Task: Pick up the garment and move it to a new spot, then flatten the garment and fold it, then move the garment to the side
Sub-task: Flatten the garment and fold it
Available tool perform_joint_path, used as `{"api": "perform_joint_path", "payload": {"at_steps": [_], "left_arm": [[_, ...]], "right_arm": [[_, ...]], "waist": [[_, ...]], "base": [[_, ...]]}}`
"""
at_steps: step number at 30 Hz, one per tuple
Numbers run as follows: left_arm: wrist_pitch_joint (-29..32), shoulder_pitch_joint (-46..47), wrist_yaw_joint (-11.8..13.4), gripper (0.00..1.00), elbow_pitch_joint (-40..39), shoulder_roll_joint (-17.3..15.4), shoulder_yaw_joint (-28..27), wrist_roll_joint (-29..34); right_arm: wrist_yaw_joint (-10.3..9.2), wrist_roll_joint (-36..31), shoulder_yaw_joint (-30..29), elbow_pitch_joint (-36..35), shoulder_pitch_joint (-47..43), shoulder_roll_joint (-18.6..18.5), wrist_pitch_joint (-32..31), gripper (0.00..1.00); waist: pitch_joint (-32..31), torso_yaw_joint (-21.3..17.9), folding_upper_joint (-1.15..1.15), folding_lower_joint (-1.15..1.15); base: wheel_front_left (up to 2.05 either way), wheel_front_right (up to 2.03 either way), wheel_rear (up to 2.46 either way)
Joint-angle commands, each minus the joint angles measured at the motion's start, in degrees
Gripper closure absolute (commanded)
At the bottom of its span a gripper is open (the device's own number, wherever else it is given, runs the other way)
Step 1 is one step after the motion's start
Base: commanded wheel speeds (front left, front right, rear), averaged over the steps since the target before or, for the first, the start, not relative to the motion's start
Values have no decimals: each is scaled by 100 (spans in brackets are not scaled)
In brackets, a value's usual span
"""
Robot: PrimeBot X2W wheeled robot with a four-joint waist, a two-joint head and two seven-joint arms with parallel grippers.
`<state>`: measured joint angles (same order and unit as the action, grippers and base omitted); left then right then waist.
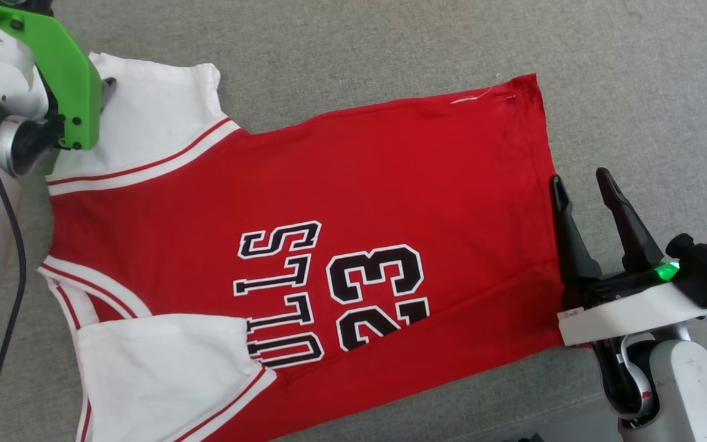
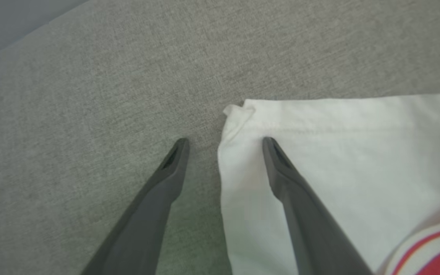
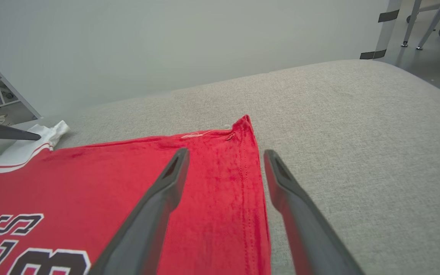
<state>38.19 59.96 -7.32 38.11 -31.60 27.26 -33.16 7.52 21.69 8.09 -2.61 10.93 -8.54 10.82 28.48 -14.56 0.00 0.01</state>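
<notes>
Shirt (image 1: 390, 184) lay flat; folding step, seemingly. Left claw (image 2: 224, 143) and right claw (image 3: 224, 152) released, straddling sleeve (image 2: 338, 152) and hem (image 3: 252, 183); next, pinch both.

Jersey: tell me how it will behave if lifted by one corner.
The jersey likely hangs floppy: it lies flat with soft creases. Thin cloth, so probably light. Pushed on the woven grey surface, it may bunch, not slide.
</notes>
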Motion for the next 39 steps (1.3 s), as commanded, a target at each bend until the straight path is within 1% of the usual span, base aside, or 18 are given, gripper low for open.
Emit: {"api": "perform_joint_path", "payload": {"at_steps": [1,6,7,9,10,16,19,26,30,34,39], "left_arm": [[-50,141,-16,0,82,-55,51,4],[113,254,-16,0,512,-57,167,-112],[263,244,-16,100,605,-15,177,-193],[556,241,-16,100,707,65,212,-348],[524,266,-16,100,673,88,211,-389],[33,261,3,100,689,214,142,-440],[-364,157,39,100,717,350,28,-546],[-865,-156,19,100,528,472,-27,-715],[-876,-356,34,100,193,556,-74,-892],[-477,-682,134,100,-329,624,-85,-1147],[-300,-1136,437,100,-1573,550,-68,-1192]], "right_arm": [[-3,47,54,33,107,25,34,0],[-3,181,76,83,158,52,68,0],[-3,193,70,83,166,47,67,0],[-3,205,58,75,180,28,57,0],[-3,217,45,64,188,27,48,0],[-3,195,28,79,208,-17,-3,0],[-3,178,-32,135,144,-51,-51,0],[-3,190,-154,193,-24,-265,-330,0],[-3,112,-235,195,-54,-509,-800,0],[-3,241,-329,188,-58,-810,-1737,0],[-3,276,-406,3,147,-1371,-3075,0]], "waist": [[127,-100,0,-1],[196,-105,0,-1],[197,-98,0,-1],[197,-77,0,-1],[207,-65,0,-1],[102,10,0,-1],[-117,101,0,-1],[-677,346,0,-1],[-894,544,0,-1],[-1028,747,0,-1],[-1030,982,0,-1]], "base": [[0,0,0],[0,0,0],[0,0,0],[0,0,0],[0,0,0],[0,0,0],[0,0,0],[0,0,0],[0,0,0],[0,0,0],[0,0,0]]}}
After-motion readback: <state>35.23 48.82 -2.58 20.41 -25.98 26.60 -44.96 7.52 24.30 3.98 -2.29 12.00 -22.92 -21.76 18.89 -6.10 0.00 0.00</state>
